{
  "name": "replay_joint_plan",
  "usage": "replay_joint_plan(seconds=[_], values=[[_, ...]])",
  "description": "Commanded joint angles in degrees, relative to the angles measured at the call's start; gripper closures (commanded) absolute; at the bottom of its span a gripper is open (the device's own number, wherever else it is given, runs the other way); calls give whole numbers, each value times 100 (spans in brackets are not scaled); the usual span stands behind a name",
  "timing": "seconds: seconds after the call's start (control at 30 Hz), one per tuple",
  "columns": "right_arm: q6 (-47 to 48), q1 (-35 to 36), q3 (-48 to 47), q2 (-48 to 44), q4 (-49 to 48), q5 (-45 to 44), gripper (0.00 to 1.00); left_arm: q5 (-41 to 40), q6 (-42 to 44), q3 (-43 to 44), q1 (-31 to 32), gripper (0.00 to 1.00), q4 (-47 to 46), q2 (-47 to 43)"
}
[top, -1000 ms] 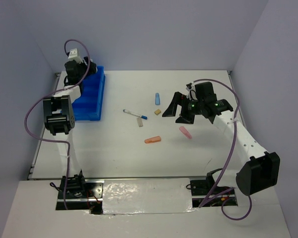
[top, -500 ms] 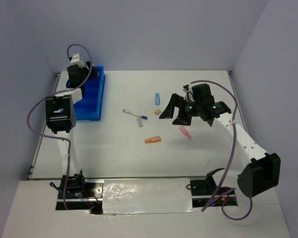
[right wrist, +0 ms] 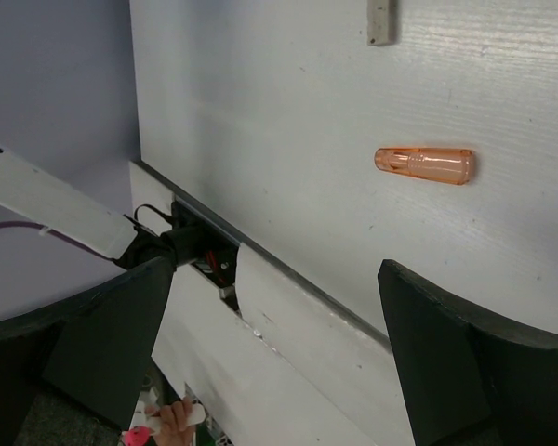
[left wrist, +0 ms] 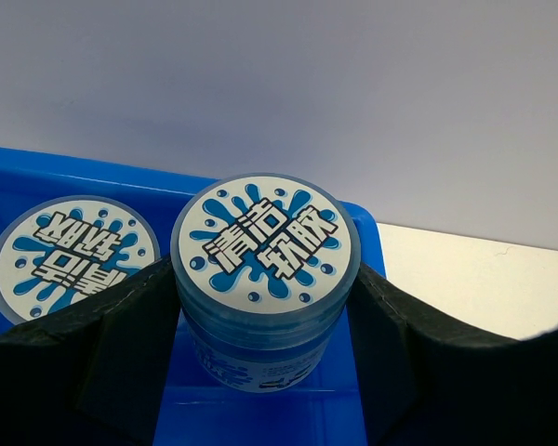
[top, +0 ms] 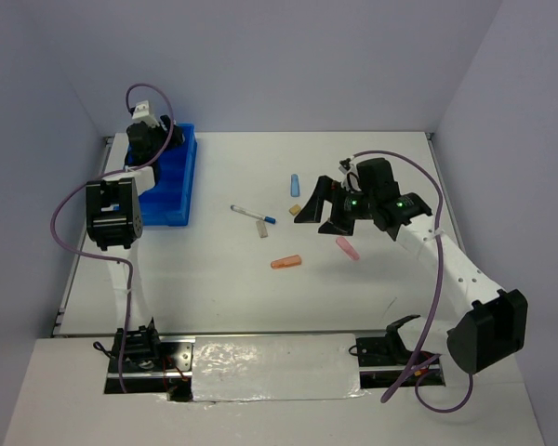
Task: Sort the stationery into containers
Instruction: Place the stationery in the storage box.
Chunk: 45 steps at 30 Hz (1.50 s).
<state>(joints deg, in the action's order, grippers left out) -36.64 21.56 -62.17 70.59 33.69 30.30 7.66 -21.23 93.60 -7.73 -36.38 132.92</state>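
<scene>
Right gripper (top: 318, 218), jaws wide, shifted left; left gripper (left wrist: 265, 283) clamps 1 gel tub (left wrist: 265, 246).

The whole table (top: 223, 288) is taken in by the top camera from high behind its near edge, tilted down toward the far wall. The left wrist view is set very close against a gel tub (left wrist: 265, 251) in the blue tray (left wrist: 93, 172). The right wrist view is held farther off and turned back toward the near edge. Its orange stick (right wrist: 425, 165) is shared with the top view.
</scene>
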Motion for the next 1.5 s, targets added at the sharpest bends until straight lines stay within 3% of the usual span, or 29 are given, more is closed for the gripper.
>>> replay_joint_plan(seconds=[0.0, 0.47, 0.8, 1.13, 1.23, 1.43, 1.47], values=[[-80, 94, -23, -36, -284, -16, 0, -28, 32, 35, 17, 33, -660, -65], [61, 173, -207, 78, -117, -95, 0, 51, -109, -132, 61, 37, -1240, -232], [184, 199, -357, 236, 40, -95, 0, 104, -118, -263, 87, 34, -1863, -21], [298, 208, -655, 464, 164, -69, 0, -19, -30, 132, 105, 31, -1583, 357], [351, 208, -787, 544, 234, -77, 0, -107, -56, 149, 105, 27, -1521, 418], [281, 234, -849, 676, 138, 37, 0, -98, -91, 79, 105, 1, -1460, 288], [263, 261, -884, 728, 129, 63, 0, -63, -83, 71, 113, 1, -1433, 217]])
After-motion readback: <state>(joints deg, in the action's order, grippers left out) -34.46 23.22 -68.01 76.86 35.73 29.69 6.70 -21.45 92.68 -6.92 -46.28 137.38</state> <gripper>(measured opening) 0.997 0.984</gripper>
